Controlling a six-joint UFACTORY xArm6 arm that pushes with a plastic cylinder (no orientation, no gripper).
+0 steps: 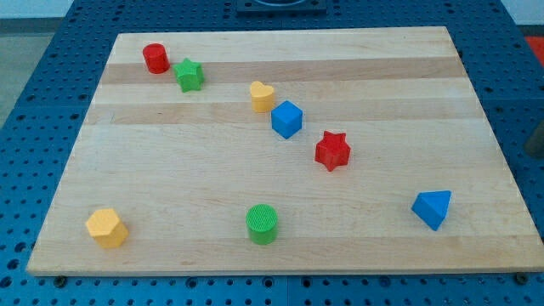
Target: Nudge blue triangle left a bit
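The blue triangle (pixel 433 208) lies near the view's bottom right corner of the wooden board (pixel 170 170). My tip does not show in this view, so I cannot place it relative to the blocks. A dark shape (pixel 535 136) sits at the view's right edge, off the board; I cannot tell what it is.
A red cylinder (pixel 155 58) and a green star (pixel 189 75) sit at the top left. A yellow heart (pixel 262 96), a blue cube (pixel 287 119) and a red star (pixel 332 150) run diagonally through the middle. A yellow hexagon (pixel 106 228) and a green cylinder (pixel 262 223) sit near the bottom.
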